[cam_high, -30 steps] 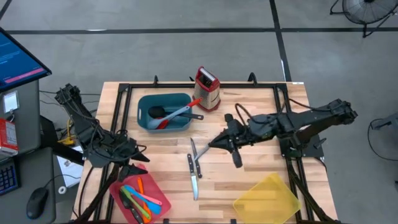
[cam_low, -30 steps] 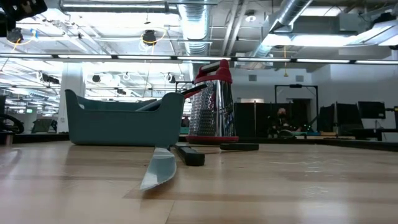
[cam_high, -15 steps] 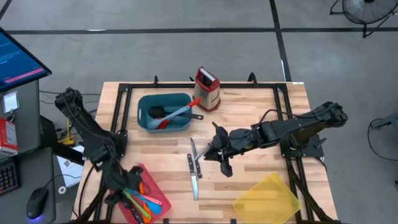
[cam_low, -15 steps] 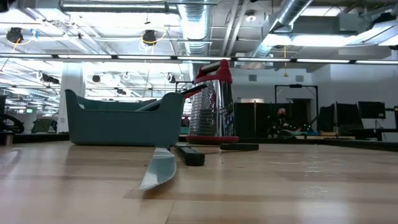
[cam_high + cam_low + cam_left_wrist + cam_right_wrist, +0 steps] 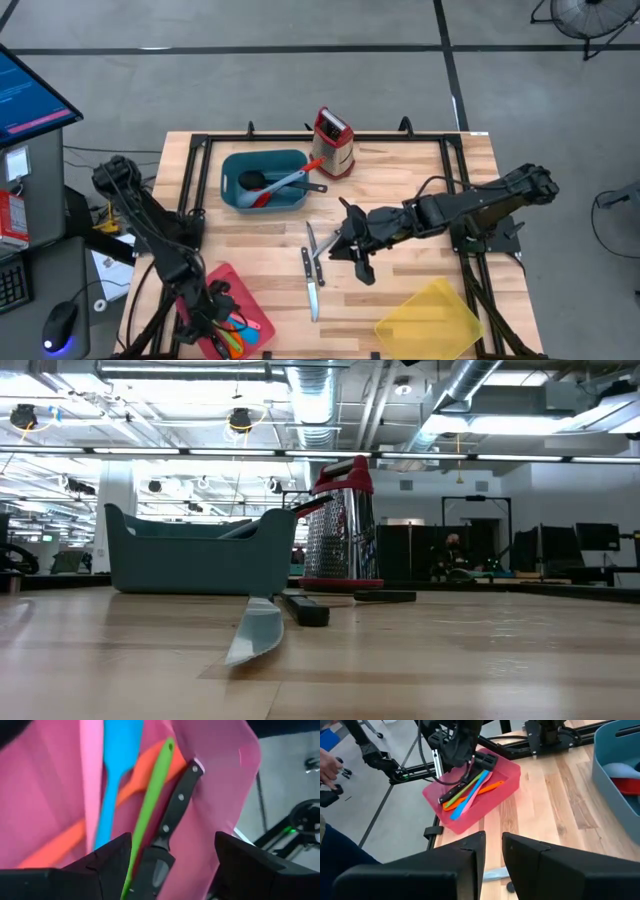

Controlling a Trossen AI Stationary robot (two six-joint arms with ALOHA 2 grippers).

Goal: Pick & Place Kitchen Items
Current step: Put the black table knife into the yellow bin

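Observation:
My left gripper (image 5: 172, 870) is open, low over the red tray (image 5: 250, 305) at the table's near left. Its fingers stand on either side of a black-handled knife (image 5: 172, 817) and a green utensil (image 5: 150, 805) in the tray; I cannot tell whether they touch. Pink, blue and orange utensils (image 5: 112, 775) lie beside these. My right gripper (image 5: 335, 245) hangs above two black-handled steel knives (image 5: 312, 265) on the table's middle, its fingers a narrow gap apart (image 5: 493, 850), with a blade (image 5: 495, 874) below. A black ladle with red and grey-blue spoons (image 5: 275, 185) lies in the teal tray (image 5: 235, 165).
The steel box grater (image 5: 333, 142) with a red top stands at the far middle, beside the teal tray. A yellow tray (image 5: 430, 320) lies at the near right. In the low view the knives (image 5: 255, 632) lie in front of the teal tray (image 5: 200, 555) and grater (image 5: 345, 525).
My left gripper has gone toward the table's near edge and down over the red tray. My right gripper has gone toward the table's left, to above the two knives, and has then kept still. The knives have not moved.

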